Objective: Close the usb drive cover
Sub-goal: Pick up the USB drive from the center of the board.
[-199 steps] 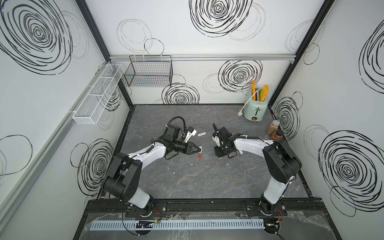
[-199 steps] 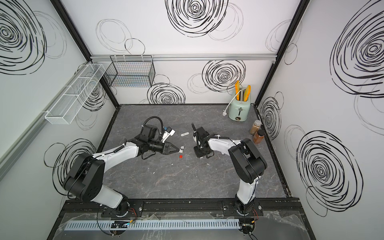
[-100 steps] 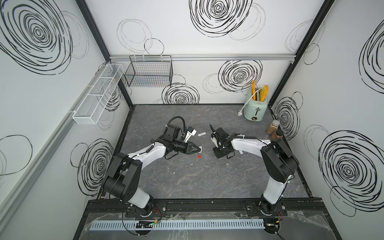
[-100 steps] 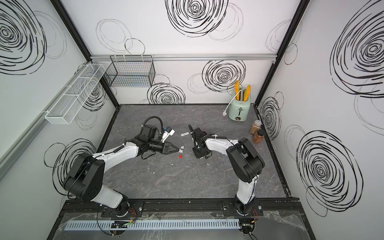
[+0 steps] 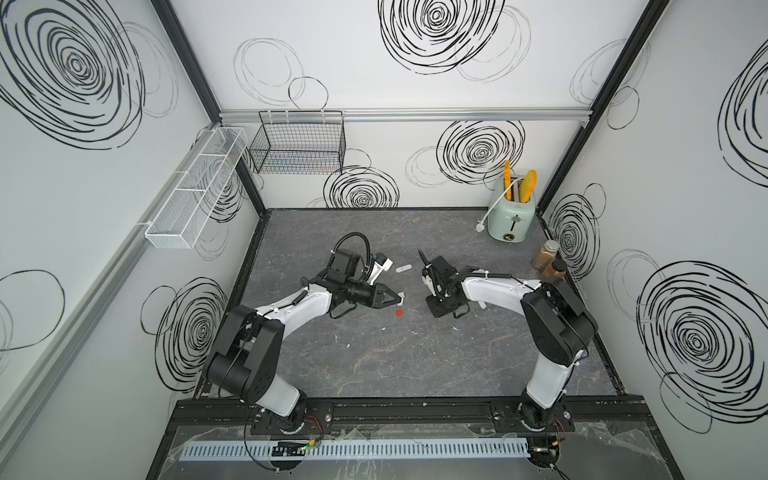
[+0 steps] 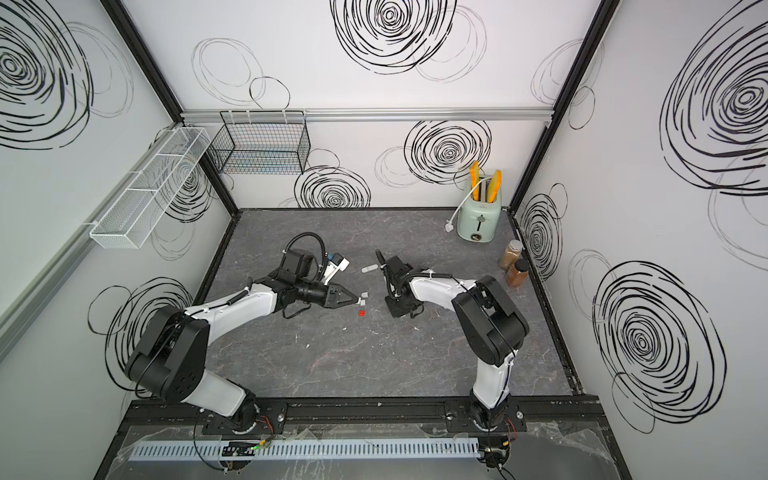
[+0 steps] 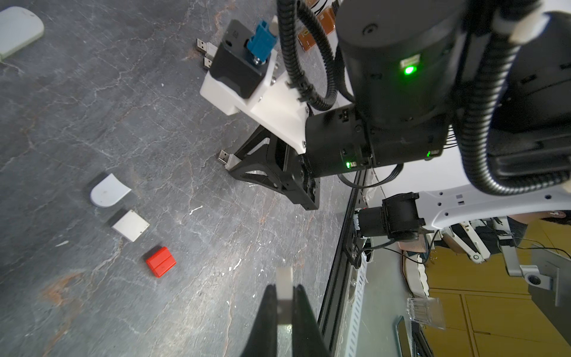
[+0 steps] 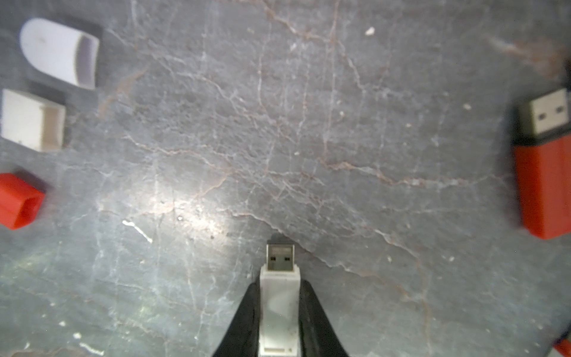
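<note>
White usb drive [image 8: 279,309] clamped between the fingers of the right gripper [image 8: 279,287], metal plug bare and pointing away from the wrist, low over the grey table [image 8: 340,123]; contact with the surface not discernible. White cover [image 7: 284,279] pinched flat between the closed fingers of the left gripper [image 7: 284,292], set apart from the plug, open end not visible. Both grippers near the middle of the table in both top views, tips turned toward each other. On the table between them, loose in a row and each apart from its neighbour: rounded white cap [image 7: 108,193], square white cap [image 7: 131,226], red cap [image 7: 160,261]. Red usb drive [image 8: 543,173] uncapped, flat on the table beside the right gripper. Further plugs [image 7: 204,46] partly hidden behind the right wrist camera. White oblong piece [image 5: 404,269] nearer the back wall. Mint toaster [image 5: 511,216] and two spice jars [image 5: 545,254] toward the far right corner; black wire basket [image 5: 299,145] hung on the back wall.
</note>
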Robot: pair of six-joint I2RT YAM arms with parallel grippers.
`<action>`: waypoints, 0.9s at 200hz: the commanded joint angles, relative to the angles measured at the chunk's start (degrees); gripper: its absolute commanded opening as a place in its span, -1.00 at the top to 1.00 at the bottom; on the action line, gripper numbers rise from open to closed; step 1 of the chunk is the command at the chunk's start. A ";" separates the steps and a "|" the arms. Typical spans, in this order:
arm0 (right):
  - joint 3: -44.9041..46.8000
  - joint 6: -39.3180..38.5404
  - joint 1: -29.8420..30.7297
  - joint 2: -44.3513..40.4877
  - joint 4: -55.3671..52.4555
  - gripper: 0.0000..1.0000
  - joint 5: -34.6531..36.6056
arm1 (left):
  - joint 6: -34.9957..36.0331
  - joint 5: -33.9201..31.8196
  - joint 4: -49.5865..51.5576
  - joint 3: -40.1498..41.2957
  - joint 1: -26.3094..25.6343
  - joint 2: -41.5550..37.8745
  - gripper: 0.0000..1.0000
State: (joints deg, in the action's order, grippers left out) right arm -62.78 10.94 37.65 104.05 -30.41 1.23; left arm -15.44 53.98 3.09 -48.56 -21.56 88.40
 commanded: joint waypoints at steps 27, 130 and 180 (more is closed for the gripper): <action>-0.09 -0.91 -0.22 1.13 -7.42 0.76 -0.11 | 1.29 0.12 -0.92 -0.75 0.81 -1.47 1.00; -0.74 -5.60 -1.75 -5.03 -4.70 0.99 -0.44 | 1.38 0.74 0.38 -2.33 1.17 0.03 1.00; 0.60 -9.49 -1.89 -9.57 0.14 1.00 -1.84 | 2.08 1.16 1.19 -2.60 1.35 0.50 1.00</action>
State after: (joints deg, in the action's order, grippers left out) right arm -63.05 4.51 36.12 97.69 -32.80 0.40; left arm -14.98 54.02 4.14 -50.06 -20.82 88.44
